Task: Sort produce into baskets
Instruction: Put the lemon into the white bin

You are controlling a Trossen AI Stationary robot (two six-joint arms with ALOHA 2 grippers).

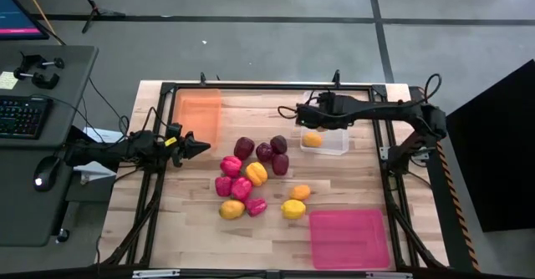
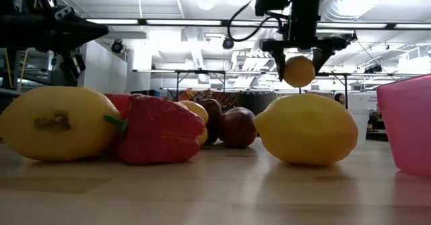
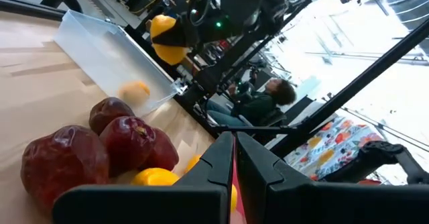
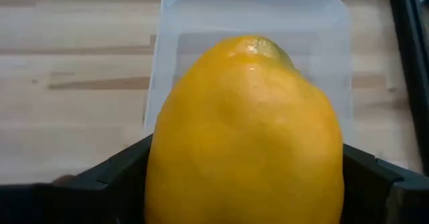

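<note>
Holding mango — right hand (image 2: 300, 53), above clear tray (image 1: 328, 139)

Pale grainy wood table (image 1: 351, 191), see-through plastic clear basket (image 4: 201, 23), glossy smooth skin on the mango, matte black fingers (image 3: 261, 174).

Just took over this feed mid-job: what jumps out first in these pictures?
The right end effector holds a mango in the air above the clear tray. A heap of loose produce crowds the table's middle, between the orange tray at the far left and the pink tray at the near right. The left end effector waits shut beside the heap.
</note>
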